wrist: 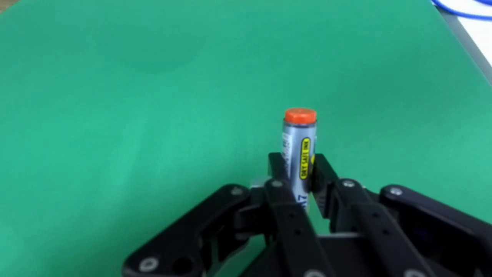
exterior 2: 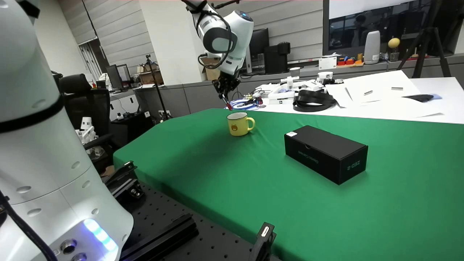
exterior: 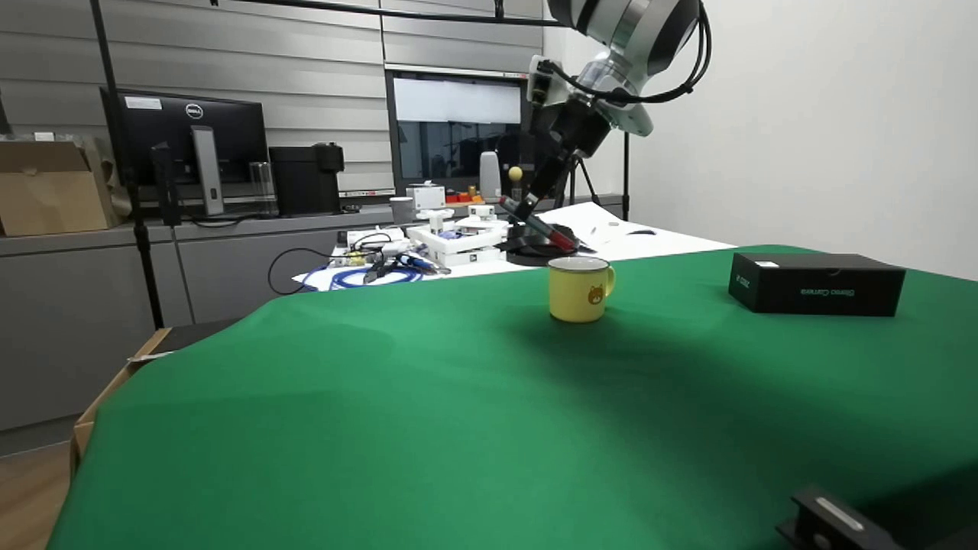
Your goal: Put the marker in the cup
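The gripper [wrist: 299,165] pinches the marker [exterior: 539,227] aslant, higher than the cup [exterior 2: 237,126], red end [exterior: 562,241] lowest and nearest its rim, centring unconfirmed.

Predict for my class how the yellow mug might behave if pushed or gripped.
The yellow mug looks stiff; its straight wall would probably hold shape when gripped. Standing upright on a base nearly as wide as its rim, it would likely slide before tipping if pushed low. Its side handle may make it swivel.
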Tool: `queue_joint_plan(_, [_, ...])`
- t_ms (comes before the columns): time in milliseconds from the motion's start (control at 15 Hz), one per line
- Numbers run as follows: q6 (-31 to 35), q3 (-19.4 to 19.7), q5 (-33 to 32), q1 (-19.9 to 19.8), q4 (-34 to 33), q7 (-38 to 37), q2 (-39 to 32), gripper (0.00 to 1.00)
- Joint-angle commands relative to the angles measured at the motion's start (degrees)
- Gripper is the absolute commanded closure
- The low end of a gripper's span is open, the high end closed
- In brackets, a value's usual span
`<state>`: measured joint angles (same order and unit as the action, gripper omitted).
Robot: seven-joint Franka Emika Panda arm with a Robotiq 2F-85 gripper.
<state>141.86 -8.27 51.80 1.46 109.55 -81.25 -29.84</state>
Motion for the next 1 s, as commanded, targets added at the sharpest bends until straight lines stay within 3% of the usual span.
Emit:
queue_joint_plan(0, [1.31,2.49,1.80,1.48,3.41,0.71,2.37,0.95])
queue_joint_plan(667, [4.29,3.01,3.86,1.76,3.71,3.17,0.24,0.95])
queue_joint_plan(933, [5.44,1.90,8.65,0.80,3.56,8.45,0.18,0.95])
